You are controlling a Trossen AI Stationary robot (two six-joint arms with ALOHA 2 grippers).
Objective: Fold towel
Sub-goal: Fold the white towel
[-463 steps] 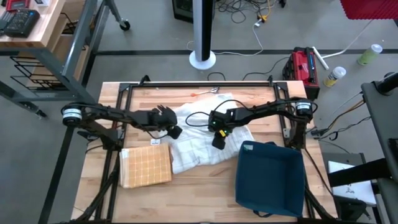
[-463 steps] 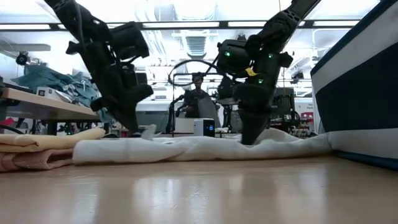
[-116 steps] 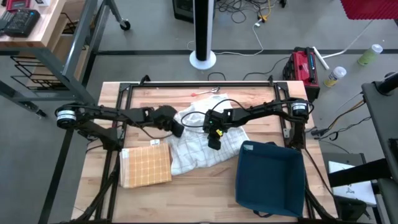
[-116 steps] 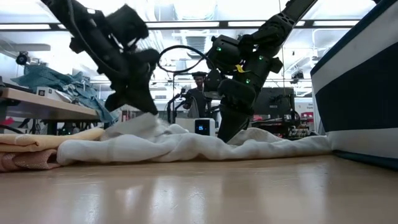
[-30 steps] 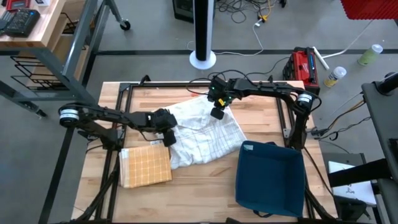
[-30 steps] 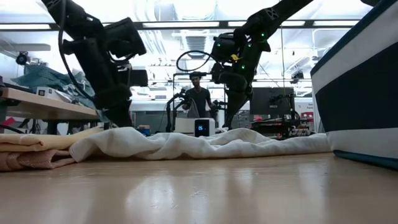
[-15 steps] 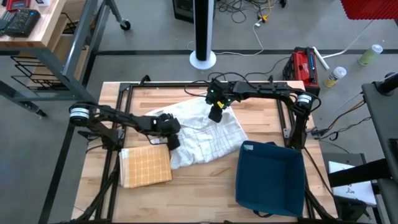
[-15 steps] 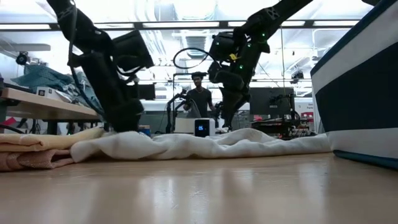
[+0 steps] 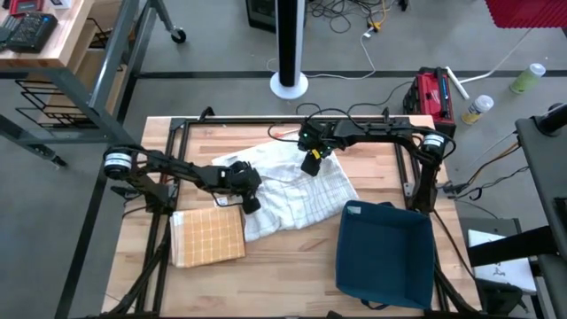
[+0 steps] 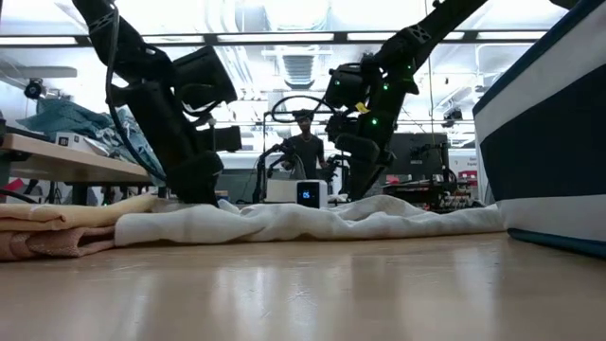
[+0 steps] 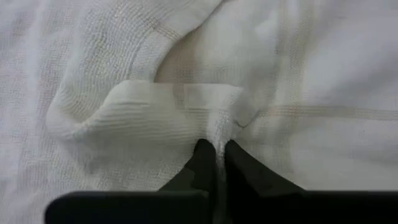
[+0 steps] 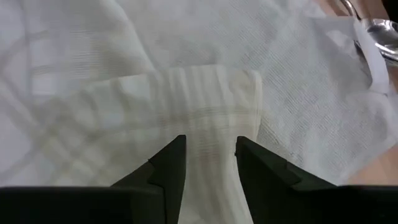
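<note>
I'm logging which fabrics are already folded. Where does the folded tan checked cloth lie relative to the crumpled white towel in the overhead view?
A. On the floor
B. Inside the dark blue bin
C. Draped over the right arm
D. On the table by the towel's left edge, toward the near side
D: the folded tan checked cloth lies flat on the wooden table, left of the crumpled white towel.
</note>
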